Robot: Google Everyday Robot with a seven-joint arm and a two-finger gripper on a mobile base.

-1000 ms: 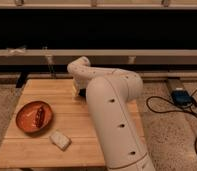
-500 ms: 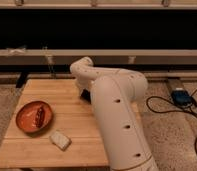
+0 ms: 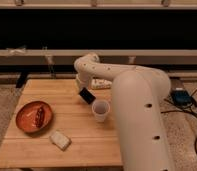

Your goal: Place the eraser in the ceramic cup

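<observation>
Table [image 3: 67, 120] is light wood with a smooth matt grain. The cup [image 3: 100, 110] looks like pale glazed ceramic, and the thing in the gripper [image 3: 85, 94] just left of it is dark and matt, the arm smooth cream plastic.

Arm swings from its earlier pose, uncovering a ceramic cup [image 3: 100, 109] at table centre that it hid before. The gripper [image 3: 85, 94] now sits at the cup's 10 o'clock, just beside it.

gripper [image 3: 85, 95] beside ceramic cup [image 3: 100, 109]; bare table [image 3: 77, 145] between cup, eraser [image 3: 60, 140]
</observation>
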